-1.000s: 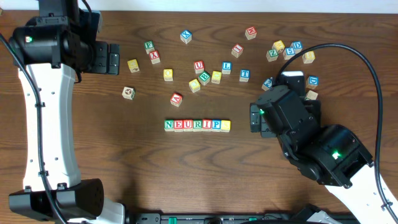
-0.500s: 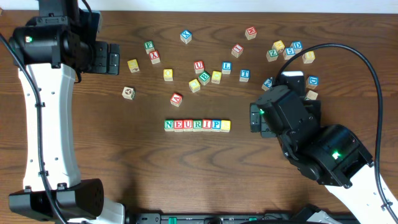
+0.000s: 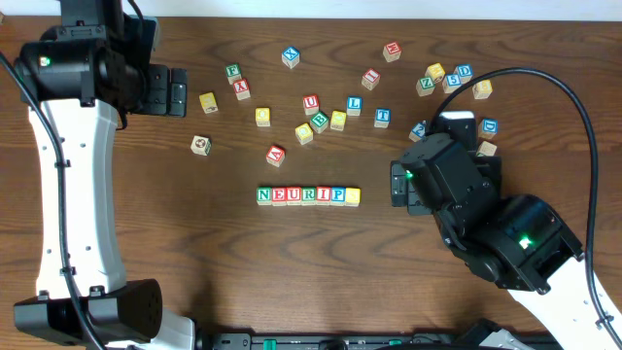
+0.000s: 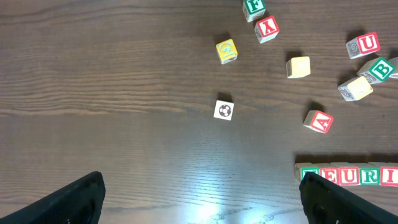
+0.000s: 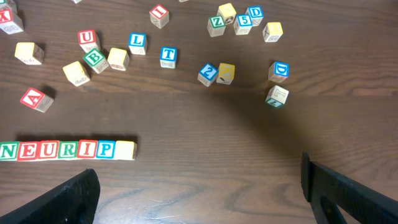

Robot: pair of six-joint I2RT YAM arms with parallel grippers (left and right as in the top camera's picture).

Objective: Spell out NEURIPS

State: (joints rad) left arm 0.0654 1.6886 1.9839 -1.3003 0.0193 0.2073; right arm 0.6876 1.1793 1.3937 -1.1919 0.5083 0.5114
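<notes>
A row of seven wooden cubes, NEURIPS, lies at the table's middle: N, E, U, R, I, P, then a yellow-faced cube at its right end. The right wrist view shows that same NEURIPS row at the left; the left wrist view catches only the start of NEURIPS at its right edge. My left gripper hangs open at the far left, well away from the row. My right gripper stands open just right of the row, nothing between its fingers.
Loose letter cubes are scattered behind the row: A, U, B, L, T, X. A cluster of cubes sits at the back right, behind the right arm. A soccer-ball cube lies alone.
</notes>
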